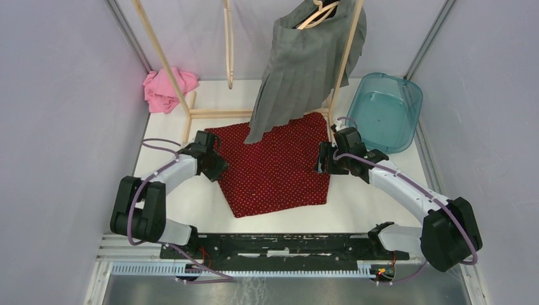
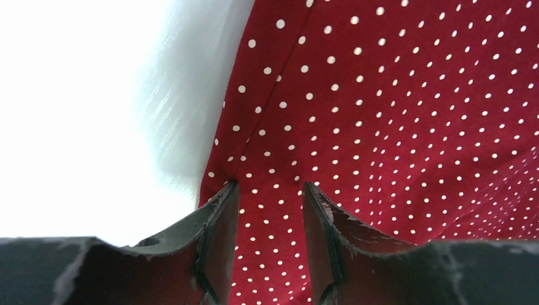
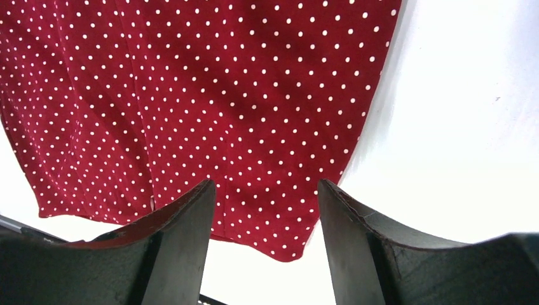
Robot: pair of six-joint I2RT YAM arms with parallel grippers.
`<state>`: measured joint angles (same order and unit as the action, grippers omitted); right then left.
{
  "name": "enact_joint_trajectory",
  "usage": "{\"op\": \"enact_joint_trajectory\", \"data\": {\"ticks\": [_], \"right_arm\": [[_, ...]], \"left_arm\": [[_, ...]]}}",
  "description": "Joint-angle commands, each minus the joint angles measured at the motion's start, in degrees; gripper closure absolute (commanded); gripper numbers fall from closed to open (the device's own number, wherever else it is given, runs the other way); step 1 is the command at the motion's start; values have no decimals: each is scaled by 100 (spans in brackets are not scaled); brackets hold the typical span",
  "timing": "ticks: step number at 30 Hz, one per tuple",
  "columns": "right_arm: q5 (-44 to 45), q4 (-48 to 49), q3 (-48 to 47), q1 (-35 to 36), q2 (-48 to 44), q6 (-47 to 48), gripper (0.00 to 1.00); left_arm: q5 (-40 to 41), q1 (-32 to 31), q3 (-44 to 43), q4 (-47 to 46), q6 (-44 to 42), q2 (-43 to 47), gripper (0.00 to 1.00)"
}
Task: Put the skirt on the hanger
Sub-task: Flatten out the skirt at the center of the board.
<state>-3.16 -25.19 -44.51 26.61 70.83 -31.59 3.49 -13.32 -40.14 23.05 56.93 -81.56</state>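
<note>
Fingers (image 2: pixel 219 244) of the left gripper (image 2: pixel 267 219) stand slightly apart, empty, over the red dotted skirt (image 1: pixel 273 168) spread flat between it and the right gripper (image 3: pixel 267 213), which gapes wider, also empty. Beyond both, a bare wooden hanger (image 1: pixel 229 57) hangs.

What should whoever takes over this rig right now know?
Left gripper: jaws open, holding nothing, at the left edge of the red polka-dot skirt.
Right gripper: jaws open, empty, at its right edge.
The skirt lies flat on the table, in front of the wooden rack.
A grey pleated skirt already hangs on a hanger.
Left to do: grasp, lift and hang the red one.
</note>
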Motion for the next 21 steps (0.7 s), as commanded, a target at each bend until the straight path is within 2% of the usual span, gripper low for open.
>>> {"op": "enact_joint_trajectory", "data": {"ticks": [1,4,6,7,9,10,16,21], "right_arm": [[-243,15,-141,28,-145,115,33],[-592,-93,-381,114,-281,386,28],[-713,-318,-675,184,-340,560,25],[-727,-456,-840,229,-377,622,26],[-747,-697,-1192,366,-422,712,25],[-727,-812,-1373,432,-442,748,26],[-673,-1139,-1923,690,-709,728,28],[-624,-1224,-1759,707,-945,673,28]], "left_arm": [[-256,60,-327,243,-814,302,50],[-537,-5,-163,178,-953,1076,45],[-602,-5,-83,204,-984,1636,38],[-648,-4,-105,242,-1036,1891,32],[-777,-3,-232,394,-1130,2281,6],[-854,-1,-306,445,-1184,2432,1],[-1489,-2,-881,159,-1211,3072,1],[-1560,-8,-2197,208,-1503,2574,1]]}}
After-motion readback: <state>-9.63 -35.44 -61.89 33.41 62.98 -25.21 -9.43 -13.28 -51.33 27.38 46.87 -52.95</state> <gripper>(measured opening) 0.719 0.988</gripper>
